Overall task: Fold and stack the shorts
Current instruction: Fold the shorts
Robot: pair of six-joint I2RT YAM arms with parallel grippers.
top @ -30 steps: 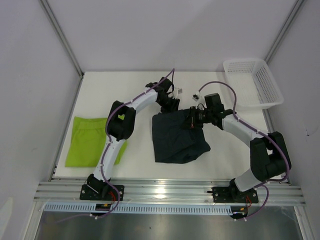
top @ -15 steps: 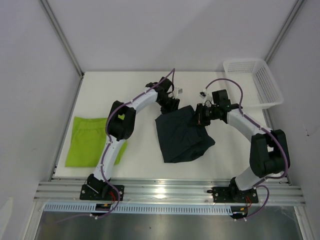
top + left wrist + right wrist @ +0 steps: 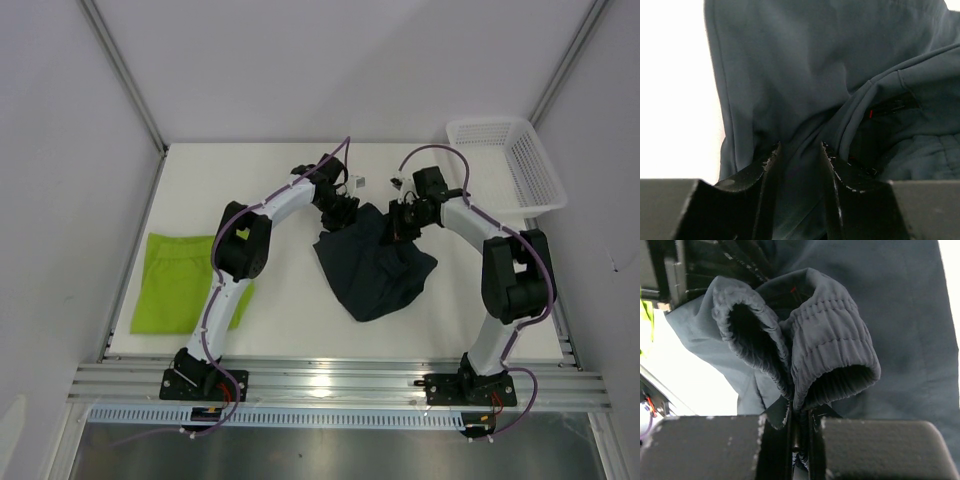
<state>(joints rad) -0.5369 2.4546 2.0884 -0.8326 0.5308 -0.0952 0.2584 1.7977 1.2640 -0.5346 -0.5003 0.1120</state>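
The dark navy-teal shorts (image 3: 378, 268) lie bunched in the middle of the table, their far edge lifted between both grippers. My left gripper (image 3: 345, 212) is partly open over a fold of this fabric (image 3: 800, 165), which runs between its fingers (image 3: 765, 165). My right gripper (image 3: 405, 222) is shut on the gathered elastic waistband (image 3: 825, 355), which bulges out above its fingers (image 3: 782, 427). The lime green shorts (image 3: 178, 280) lie flat at the table's left edge, away from both grippers.
A white mesh basket (image 3: 505, 165) stands at the far right corner. White walls and metal posts close in the table on three sides. A metal rail (image 3: 330, 380) runs along the near edge by the arm bases.
My right gripper has swung away and to the right toward the far side, pulling the navy shorts' waistband with it. The cloth has bunched and turned. My left gripper has stayed in place.
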